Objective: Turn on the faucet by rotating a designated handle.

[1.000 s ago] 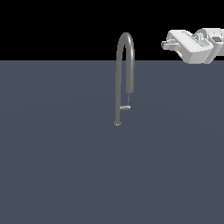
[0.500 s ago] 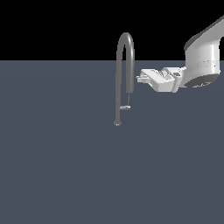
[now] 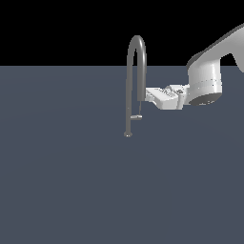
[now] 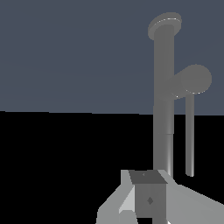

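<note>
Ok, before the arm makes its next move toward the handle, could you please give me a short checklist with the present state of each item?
1. Faucet upright on its base: ok.
2. Handle visible and unobstructed: ok.
3. Pincer level with handle: not ok, it sits higher, beside the downturned spout end.
4. Pincer touching handle: not ok, apart.
5. Pincer open or shut: cannot tell.
6. Clearance between pincer and spout: cannot tell; they look very close in the exterior view.

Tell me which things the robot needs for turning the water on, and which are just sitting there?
Needed for the job:
- the faucet, a tall grey arch
- the handle, a short lever low on its stem
- the pincer, close beside the arch and above the handle

Just there:
- the grey surface the faucet stands on
- nothing else is lying about
</note>
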Controlling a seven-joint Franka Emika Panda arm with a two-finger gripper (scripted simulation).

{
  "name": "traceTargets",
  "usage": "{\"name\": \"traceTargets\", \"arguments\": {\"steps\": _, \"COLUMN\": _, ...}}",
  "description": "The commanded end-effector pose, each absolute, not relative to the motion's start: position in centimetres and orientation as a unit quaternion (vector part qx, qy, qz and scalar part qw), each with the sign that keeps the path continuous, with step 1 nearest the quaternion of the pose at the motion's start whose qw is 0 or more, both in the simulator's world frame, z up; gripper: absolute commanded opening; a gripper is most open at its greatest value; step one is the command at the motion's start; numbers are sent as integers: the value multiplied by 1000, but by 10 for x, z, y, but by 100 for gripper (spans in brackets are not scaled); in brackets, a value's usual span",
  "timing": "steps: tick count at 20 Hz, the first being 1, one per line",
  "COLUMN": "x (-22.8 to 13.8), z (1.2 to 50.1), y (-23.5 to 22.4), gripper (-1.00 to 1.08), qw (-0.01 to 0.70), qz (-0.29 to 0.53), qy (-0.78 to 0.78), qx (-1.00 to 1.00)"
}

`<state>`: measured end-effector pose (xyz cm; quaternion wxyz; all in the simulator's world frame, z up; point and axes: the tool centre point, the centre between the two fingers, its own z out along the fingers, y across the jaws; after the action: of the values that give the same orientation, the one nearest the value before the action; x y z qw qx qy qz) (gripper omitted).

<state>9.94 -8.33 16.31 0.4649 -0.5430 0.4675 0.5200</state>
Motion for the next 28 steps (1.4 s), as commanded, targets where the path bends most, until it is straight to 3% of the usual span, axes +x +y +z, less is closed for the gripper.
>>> {"name": "traceTargets", "arguments": {"steps": 1, "x": 100, "z": 163, "y": -84, "gripper": -100, "qw": 464, "qz": 519, "qy": 469, "qx": -543}}
{"name": "traceTargets", "arguments": {"steps": 28, "x": 78, "z": 155, "y": -69, "gripper": -100, "qw": 458, "qz": 539, "qy": 458, "qx": -539}}
